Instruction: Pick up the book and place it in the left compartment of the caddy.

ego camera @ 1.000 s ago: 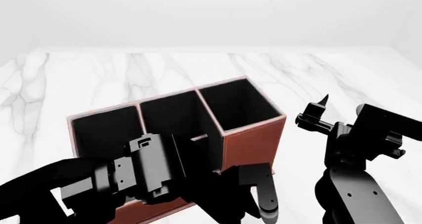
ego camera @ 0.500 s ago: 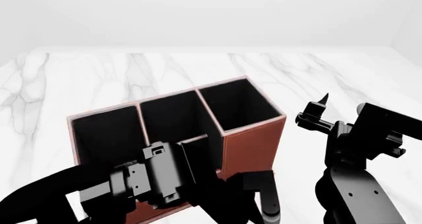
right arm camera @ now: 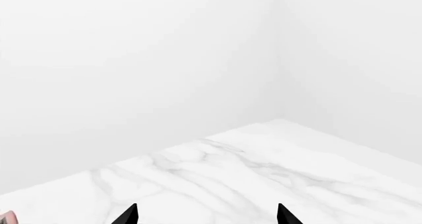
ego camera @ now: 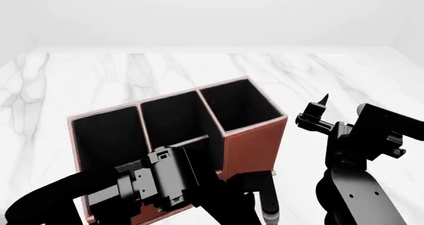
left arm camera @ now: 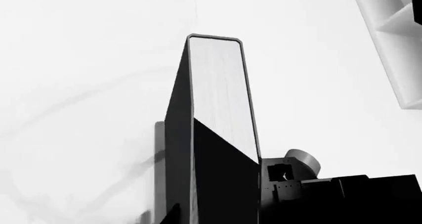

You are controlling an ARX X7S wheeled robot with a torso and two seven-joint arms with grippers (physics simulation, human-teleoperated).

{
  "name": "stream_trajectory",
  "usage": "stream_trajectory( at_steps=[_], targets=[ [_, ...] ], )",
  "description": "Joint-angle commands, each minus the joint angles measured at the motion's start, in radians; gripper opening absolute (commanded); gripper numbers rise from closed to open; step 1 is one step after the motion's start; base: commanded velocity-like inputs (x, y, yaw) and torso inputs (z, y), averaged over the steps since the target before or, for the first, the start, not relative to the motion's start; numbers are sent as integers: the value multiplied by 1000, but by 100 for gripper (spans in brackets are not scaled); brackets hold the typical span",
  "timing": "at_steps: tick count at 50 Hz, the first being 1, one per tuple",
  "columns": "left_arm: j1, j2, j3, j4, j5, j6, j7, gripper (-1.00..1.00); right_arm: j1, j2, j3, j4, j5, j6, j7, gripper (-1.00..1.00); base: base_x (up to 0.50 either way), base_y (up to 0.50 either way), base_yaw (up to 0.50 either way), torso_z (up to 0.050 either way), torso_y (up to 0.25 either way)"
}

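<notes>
The book (left arm camera: 221,100), black cover with white page edges, stands out lengthwise from my left gripper (left arm camera: 204,216), which is shut on its lower end. In the head view my left gripper (ego camera: 188,178) hangs in front of the reddish-brown caddy (ego camera: 248,145), by its tall right section, and the book is mostly hidden behind the wrist. The left compartment (ego camera: 106,135), long and black-lined, lies far to the left of the gripper. My right gripper (ego camera: 313,112) is open and empty, raised right of the caddy, with its tips apart in the right wrist view (right arm camera: 207,215).
The caddy stands on a white marble table (ego camera: 79,76) that stretches to a white back wall. Its tall squarish section (ego camera: 239,106) is at the right end, nearest my right arm (ego camera: 351,185).
My left gripper with the book has moved lower and slightly right in the head view, toward the caddy's near side. The right arm has barely moved.
</notes>
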Motion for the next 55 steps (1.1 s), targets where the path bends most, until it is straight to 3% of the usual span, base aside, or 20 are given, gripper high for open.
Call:
stream_trajectory(
  at_steps=[1,7,14,24,32,36,41,43,44,45,46,48,53,55],
  targets=[
    [6,1,8,0,-17,-27,-24,-100,1,2,-7,6,2,-4,2,100,0,0,0,0,0],
    [0,-13,1,33,-31,-61,-61,-100,3,3,-8,11,5,-5,3,100,0,0,0,0,0],
    [-30,-90,-52,181,-124,-204,-190,-100,3,6,-7,8,8,-2,8,100,0,0,0,0,0],
    [-77,-237,-141,439,-345,-464,-407,-100,-2,11,4,-10,19,6,19,100,0,0,0,0,0],
    [-80,-311,-246,547,-554,-567,-610,-100,0,13,4,-3,21,1,21,100,0,0,0,0,0],
    [-162,-386,-343,589,-848,-587,-875,-100,0,13,1,-3,19,1,24,100,0,0,0,0,0],
    [-309,-472,-334,528,-1159,-518,-1174,-100,-4,16,9,-17,29,8,29,100,0,0,0,0,0],
    [-365,-520,-341,502,-1252,-476,-1246,-100,-3,16,11,-14,30,7,31,100,0,0,0,0,5],
    [-373,-532,-375,515,-1242,-470,-1216,-100,-3,15,11,-13,31,7,31,100,0,0,0,0,0],
    [-423,-561,-367,483,-1295,-442,-1291,-100,-2,15,10,-11,30,6,32,100,0,0,0,0,0],
    [-434,-568,-395,485,-1294,-441,-1261,-100,-3,14,9,-10,30,5,32,100,0,0,0,0,0],
    [-501,-594,-389,446,-1317,-420,-1343,-100,-3,14,5,-9,29,5,33,100,0,0,0,0,0],
    [-612,-618,-404,373,-1450,-369,-1409,-100,0,15,5,-3,31,3,34,100,0,0,0,0,2],
    [-701,-612,-392,330,-1424,-379,-1483,-100,1,13,0,1,28,0,34,100,0,0,0,0,0]
  ],
)
